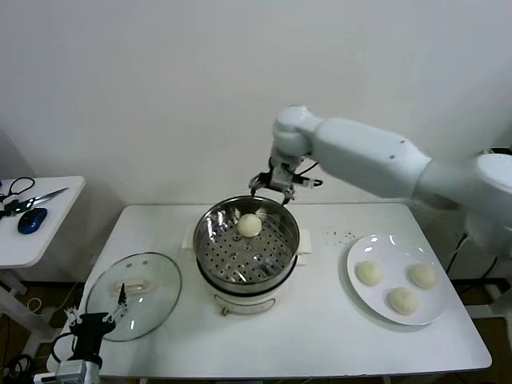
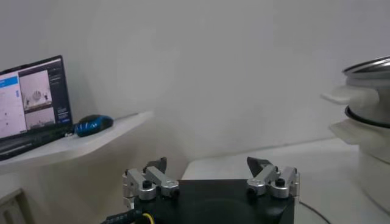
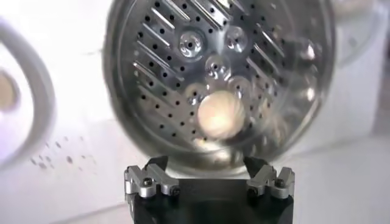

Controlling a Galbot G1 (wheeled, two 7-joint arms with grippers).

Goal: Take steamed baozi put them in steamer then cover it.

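Above the steamer's (image 1: 248, 244) far rim, right gripper (image 1: 274, 186) hangs empty, jaws parted; left gripper (image 1: 94, 317) idles released.

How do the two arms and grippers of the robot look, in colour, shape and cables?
The right arm has smooth, rounded, glossy white shells. The right gripper is black, with thin dark cables beside it. In the wrist views each gripper has a black body with silver metal finger mounts and dark fingertips. The left gripper is black too, with a yellow wire at its base.

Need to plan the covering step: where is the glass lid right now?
In the head view, the cover lies flat on the table's left side, beside the steamer and near the left gripper.
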